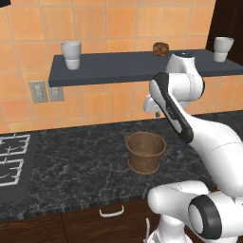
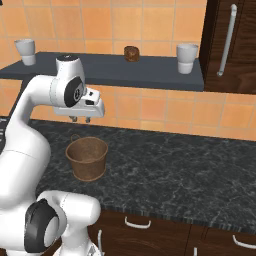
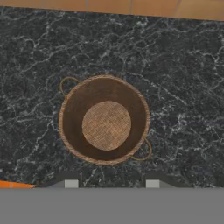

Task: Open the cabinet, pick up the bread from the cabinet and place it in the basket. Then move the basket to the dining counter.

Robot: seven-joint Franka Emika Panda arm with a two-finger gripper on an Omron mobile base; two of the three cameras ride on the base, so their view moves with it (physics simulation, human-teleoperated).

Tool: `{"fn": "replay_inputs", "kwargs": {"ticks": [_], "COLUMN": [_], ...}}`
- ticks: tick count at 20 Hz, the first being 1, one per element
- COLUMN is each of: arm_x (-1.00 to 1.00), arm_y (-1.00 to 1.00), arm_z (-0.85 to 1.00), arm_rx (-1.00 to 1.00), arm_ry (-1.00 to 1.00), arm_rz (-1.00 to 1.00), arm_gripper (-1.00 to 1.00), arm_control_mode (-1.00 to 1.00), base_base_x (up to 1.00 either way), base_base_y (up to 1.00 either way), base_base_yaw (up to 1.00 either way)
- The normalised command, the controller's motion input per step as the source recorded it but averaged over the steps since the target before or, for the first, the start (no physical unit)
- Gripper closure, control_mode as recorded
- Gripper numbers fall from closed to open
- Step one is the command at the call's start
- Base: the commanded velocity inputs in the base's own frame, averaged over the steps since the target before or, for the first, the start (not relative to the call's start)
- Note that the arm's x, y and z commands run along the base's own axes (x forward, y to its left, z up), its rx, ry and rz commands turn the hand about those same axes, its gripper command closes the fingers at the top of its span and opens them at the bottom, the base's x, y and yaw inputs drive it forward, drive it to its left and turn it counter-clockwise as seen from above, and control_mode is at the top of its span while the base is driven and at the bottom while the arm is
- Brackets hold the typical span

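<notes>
The pincer (image 2: 81,119) hangs above the black speckled tabletop (image 2: 170,170), just over the basket (image 2: 87,158) and clear of its rim. Its two short fingertips (image 3: 71,183) point straight down, stand apart and grasp nothing. The basket stands upright on the tabletop and is empty; the hand view looks down into it, showing its woven floor and a loop handle on each side of the rim. The bread (image 2: 131,53) lies on the dark wall shelf (image 2: 140,75), between two white cups (image 2: 187,57), well above the basket. A dark cabinet door (image 2: 235,45) with a long handle stands shut at the shelf's right end
</notes>
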Motion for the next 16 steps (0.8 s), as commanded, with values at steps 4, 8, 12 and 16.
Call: {"fn": "replay_inputs", "kwargs": {"ticks": [4,8,12,16], "arm_x": [-0.37,-0.16,-0.09,0.00], "arm_y": [0.00,-0.14,-0.37,-0.47], "arm_z": [0.00,0.20,0.59,0.74], "arm_rx": [0.00,0.00,0.01,0.01], "arm_ry": [-0.02,-0.11,-0.32,-0.39], "arm_rz": [0.01,0.00,0.00,-0.02], "arm_gripper": [-1.00,-1.00,-1.00,-1.00], "arm_control_mode": [-1.00,-1.00,-1.00,-1.00], "base_base_x": [0.00,0.00,0.00,0.00], "base_base_y": [0.00,0.00,0.00,0.00], "base_base_yaw": [0.00,0.00,0.00,0.00]}}
